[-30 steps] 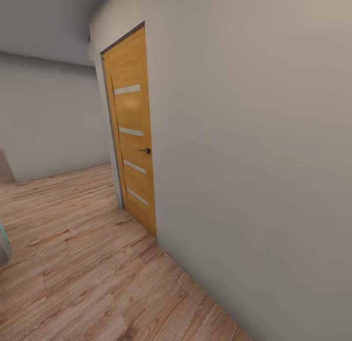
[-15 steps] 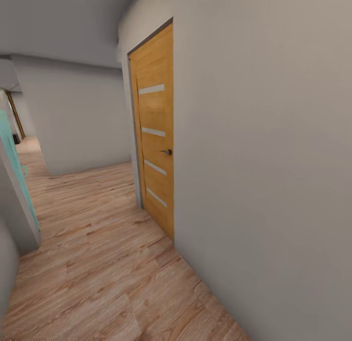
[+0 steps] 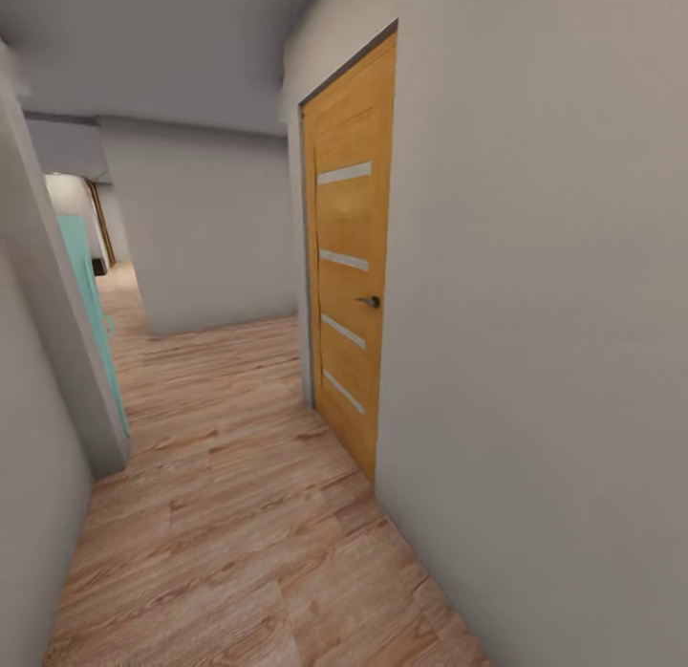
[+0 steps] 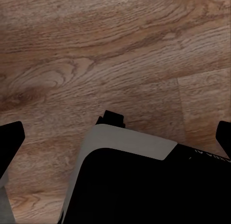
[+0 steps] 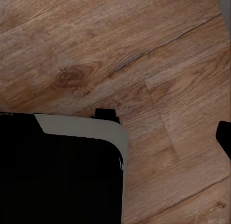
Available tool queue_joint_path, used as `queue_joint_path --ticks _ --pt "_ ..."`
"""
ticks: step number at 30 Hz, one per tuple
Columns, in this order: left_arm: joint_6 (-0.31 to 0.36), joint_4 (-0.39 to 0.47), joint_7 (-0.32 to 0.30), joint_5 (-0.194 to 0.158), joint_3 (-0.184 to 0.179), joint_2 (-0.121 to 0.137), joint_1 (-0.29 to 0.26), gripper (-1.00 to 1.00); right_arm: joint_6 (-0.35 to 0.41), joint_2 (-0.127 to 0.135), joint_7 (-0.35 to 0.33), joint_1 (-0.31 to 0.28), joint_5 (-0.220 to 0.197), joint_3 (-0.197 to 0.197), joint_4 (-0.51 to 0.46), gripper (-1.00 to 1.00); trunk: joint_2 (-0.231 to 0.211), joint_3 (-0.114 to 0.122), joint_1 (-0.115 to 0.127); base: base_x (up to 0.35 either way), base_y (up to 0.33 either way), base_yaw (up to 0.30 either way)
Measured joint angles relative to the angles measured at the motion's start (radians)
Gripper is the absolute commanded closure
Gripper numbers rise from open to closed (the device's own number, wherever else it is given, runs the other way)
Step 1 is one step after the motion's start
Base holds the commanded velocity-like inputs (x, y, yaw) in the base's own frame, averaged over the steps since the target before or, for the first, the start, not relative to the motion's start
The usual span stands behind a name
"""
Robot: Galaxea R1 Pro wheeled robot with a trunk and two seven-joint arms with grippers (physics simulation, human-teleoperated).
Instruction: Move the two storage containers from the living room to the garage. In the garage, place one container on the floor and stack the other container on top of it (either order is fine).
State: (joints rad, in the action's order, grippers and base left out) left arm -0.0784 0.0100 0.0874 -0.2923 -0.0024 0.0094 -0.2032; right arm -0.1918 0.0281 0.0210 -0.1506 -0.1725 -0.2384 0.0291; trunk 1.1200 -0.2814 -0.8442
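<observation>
The two storage containers are out of view, and so is the garage. I am in a corridor with a light wood plank floor (image 3: 239, 514). In the left wrist view my left gripper (image 4: 115, 144) is open, its dark fingertips (image 4: 10, 137) spread far apart over my own black and grey base (image 4: 130, 180) and the planks, with nothing between them. In the right wrist view my right gripper (image 5: 115, 139) looks open too: one dark fingertip (image 5: 225, 137) shows at the picture's edge, the other is lost against the black base (image 5: 57, 171).
An orange wooden door (image 3: 349, 266) with a dark handle (image 3: 371, 302) is shut in the grey wall (image 3: 545, 361) close on my right. A grey wall (image 3: 29, 438) and a teal panel (image 3: 91, 304) stand on the left. The corridor runs on ahead and bends left.
The head camera has swung and moved along the corridor: the door sits further right in the picture, and the left wall, teal panel and far passage have come into view.
</observation>
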Motion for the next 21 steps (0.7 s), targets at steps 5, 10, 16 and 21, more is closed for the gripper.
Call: queue_joint_path --ticks 5,10,16,21 --pt "0.000 0.000 0.000 0.000 0.000 0.000 0.000 -1.00 0.000 0.001 0.000 0.000 0.001 0.000 0.000 -1.00 0.000 0.000 0.000 0.188 0.000 0.276" --pt "0.000 0.000 0.000 0.000 0.000 0.000 0.000 -1.00 0.000 0.001 0.000 0.000 0.001 0.000 0.000 -1.00 0.000 0.000 0.000 0.188 0.000 0.276" --pt "0.000 0.000 0.000 0.000 0.000 0.000 0.000 -1.00 0.000 0.001 0.000 0.000 0.002 0.000 0.000 -1.00 0.000 0.000 0.000 0.188 0.000 0.276" --pt "0.000 0.000 0.000 0.000 0.000 0.000 0.000 -1.00 0.001 0.001 0.000 0.000 0.002 0.000 0.000 -1.00 0.000 0.000 0.000 0.188 0.000 0.276"
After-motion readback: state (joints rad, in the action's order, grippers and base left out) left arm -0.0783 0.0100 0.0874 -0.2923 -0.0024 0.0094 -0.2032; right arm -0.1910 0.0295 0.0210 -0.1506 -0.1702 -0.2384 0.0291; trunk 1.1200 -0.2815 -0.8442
